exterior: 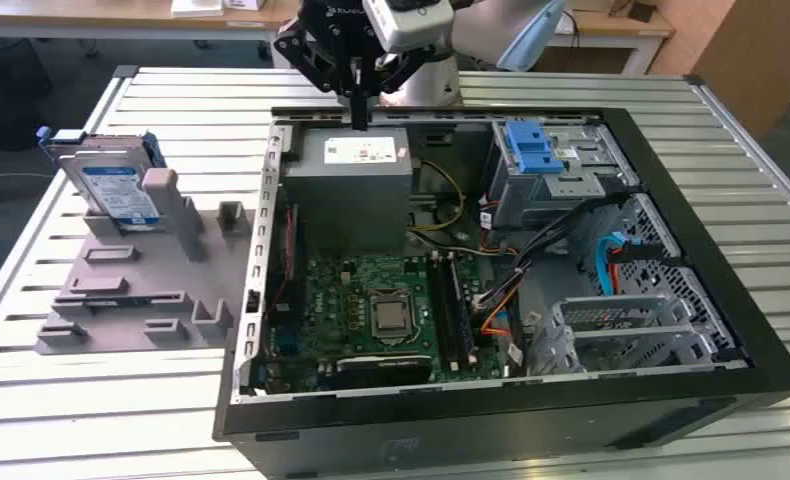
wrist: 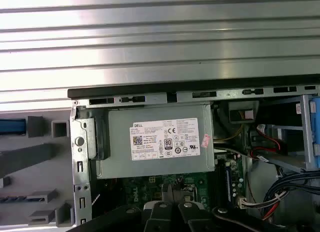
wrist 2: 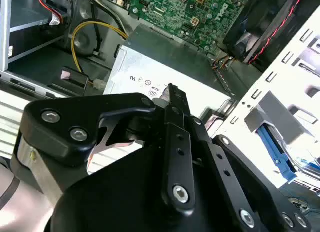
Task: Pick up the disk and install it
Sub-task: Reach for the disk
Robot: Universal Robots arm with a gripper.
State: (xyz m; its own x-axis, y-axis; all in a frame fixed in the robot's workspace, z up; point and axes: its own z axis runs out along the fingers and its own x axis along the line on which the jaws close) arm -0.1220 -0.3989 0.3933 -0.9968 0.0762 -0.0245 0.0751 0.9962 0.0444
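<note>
- Slatted metal tabletop (exterior: pixel 168 90) carries all items under inspection; desks and a floor lie beyond its far edge.
- An open computer case (exterior: pixel 755 340) lies on its side and takes up the tabletop's middle and the half toward the exterior view's right.
- Inside the case, the grey power supply (exterior: pixel 348 190) with a white sticker sits against the far wall. The green motherboard (exterior: pixel 368 300) lies on its near side. A metal drive cage with a blue latch (exterior: pixel 535 150) sits in the far corner toward the exterior view's right.
- A grey fixture (exterior: pixel 128 290) rests on the tabletop between the case and the edge on the exterior view's left.
- The disk (exterior: pixel 108 190) stands upright on its edge at the far end of that fixture, its blue-and-white label facing the near edge. It is outside the case and not installed.
- My gripper (exterior: pixel 359 120) hangs over the case's far wall, just above the far end of the power supply and well apart from the disk.
- My fingers are drawn together in a narrow point with nothing between them; both wrist views agree, showing my gripper (wrist 2: pixel 172 89) (wrist: pixel 167 192) over the power supply (wrist: pixel 120 157).
- I touch nothing that I can confirm.
</note>
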